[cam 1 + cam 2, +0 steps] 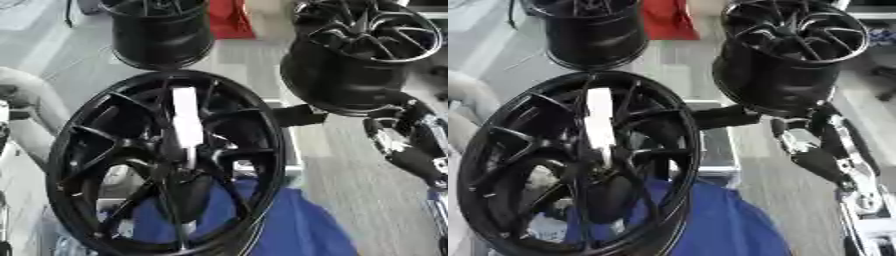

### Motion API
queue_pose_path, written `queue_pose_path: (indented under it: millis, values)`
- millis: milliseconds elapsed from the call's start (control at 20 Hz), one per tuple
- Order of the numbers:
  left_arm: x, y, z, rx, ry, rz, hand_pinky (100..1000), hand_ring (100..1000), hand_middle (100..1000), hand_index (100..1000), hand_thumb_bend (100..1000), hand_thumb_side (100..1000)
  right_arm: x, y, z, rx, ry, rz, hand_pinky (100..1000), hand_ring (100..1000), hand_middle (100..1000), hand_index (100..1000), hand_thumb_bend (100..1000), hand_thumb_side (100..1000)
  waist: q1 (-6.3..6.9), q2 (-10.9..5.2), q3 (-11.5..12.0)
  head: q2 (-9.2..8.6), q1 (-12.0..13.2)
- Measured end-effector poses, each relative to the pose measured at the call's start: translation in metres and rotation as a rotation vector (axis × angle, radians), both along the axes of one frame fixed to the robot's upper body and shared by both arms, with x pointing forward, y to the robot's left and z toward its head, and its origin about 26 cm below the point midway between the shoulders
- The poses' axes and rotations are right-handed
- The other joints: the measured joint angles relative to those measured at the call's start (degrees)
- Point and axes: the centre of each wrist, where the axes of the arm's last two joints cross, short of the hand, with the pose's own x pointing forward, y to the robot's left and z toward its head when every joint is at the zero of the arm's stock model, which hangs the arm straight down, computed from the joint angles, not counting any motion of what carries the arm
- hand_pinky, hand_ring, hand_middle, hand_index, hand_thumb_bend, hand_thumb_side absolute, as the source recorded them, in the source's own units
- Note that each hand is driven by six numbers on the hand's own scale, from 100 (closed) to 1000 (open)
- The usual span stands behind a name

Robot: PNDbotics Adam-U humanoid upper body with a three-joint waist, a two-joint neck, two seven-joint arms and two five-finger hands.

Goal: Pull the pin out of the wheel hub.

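Note:
A large black spoked wheel hub point(59, 150) fills the foreground, tilted up on its edge toward me. A white, flat, elongated pin point(185, 122) stands up out of the hub's centre and reaches toward the upper rim. My right hand point(815, 150), black with silver parts, hangs to the right of the wheel. It is well clear of the pin, its fingers relaxed and holding nothing. My left hand shows only in part, at the left edge of the left eye's view.
Two more black wheels stand behind, one at the upper left point(162, 35) and one at the upper right point(350, 70) just above my right hand. A blue cloth point(297, 225) lies under the front wheel. A pale rounded shape point(26, 100) borders the left edge.

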Motion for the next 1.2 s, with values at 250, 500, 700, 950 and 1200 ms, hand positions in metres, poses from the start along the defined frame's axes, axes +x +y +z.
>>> queue_pose_path:
  millis: [250, 500, 700, 950, 1200]
  values:
    - [0.000, 0.000, 0.000, 0.000, 0.001, -0.001, 607, 626, 659, 854, 131, 620, 0.005, -0.002, 0.010, -0.050, -0.014, 0.025, 682, 730, 787, 888, 341, 324, -0.12, -0.06, 0.23, 0.00, -0.01]
    - [-0.001, 0.000, -0.001, 0.003, 0.008, -0.006, 607, 626, 659, 854, 131, 620, 0.025, -0.002, 0.054, -0.246, -0.081, 0.169, 707, 757, 814, 914, 339, 327, -0.50, -0.56, 0.74, 0.00, -0.47]
    - [-0.001, -0.001, -0.003, 0.006, 0.013, -0.014, 607, 626, 659, 854, 131, 620, 0.044, 0.012, 0.111, -0.492, -0.155, 0.365, 735, 785, 837, 934, 330, 317, -0.79, -0.86, 1.25, 0.00, -1.23]
    - [-0.001, -0.002, -0.003, 0.011, 0.015, -0.029, 607, 626, 659, 854, 131, 620, 0.060, 0.044, 0.166, -0.760, -0.182, 0.623, 761, 822, 864, 950, 321, 308, -0.97, -0.90, 1.91, 0.00, -1.81]
    - [-0.001, -0.004, -0.003, 0.014, 0.016, -0.039, 607, 626, 659, 854, 130, 620, 0.076, 0.072, 0.185, -0.925, -0.128, 0.797, 785, 863, 894, 955, 356, 314, -1.26, -0.89, 2.56, 0.00, -1.93]
